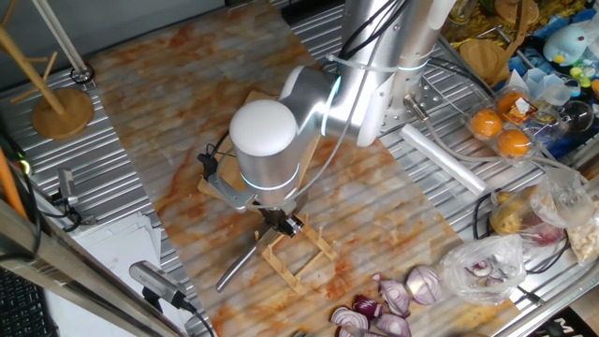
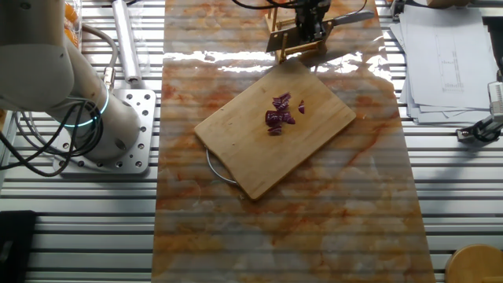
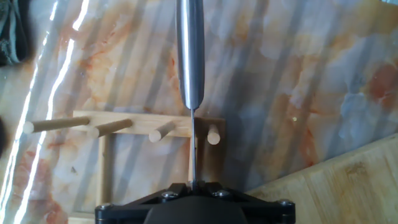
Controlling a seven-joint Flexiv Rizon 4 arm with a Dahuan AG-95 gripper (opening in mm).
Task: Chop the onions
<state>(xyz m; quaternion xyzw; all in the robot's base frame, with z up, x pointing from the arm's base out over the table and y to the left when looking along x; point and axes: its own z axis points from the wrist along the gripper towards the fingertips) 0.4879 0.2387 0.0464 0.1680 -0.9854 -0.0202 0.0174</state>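
1. My claw (image 2: pixel 313 30) sits over the wooden rack (image 3: pixel 134 127), right at the knife (image 3: pixel 190 56) slotted between its pegs. The hand view shows the thin blade edge-on running up from between my fingers into the steel handle. I am clamped on the knife.
2. The knife's long axis points away from me across the marble mat (image 2: pixel 330 204), handle outermost.
3. Taking the rack as the mark: the cutting board (image 2: pixel 259 149) lies just beside it, nearly touching.
4. The onions (image 2: pixel 281 114) are 1 small purple cluster near the board's middle, a short way from the rack, and several larger pieces on the marble mat.
5. I judge the next move to be lifting the knife free and carrying it over the board.
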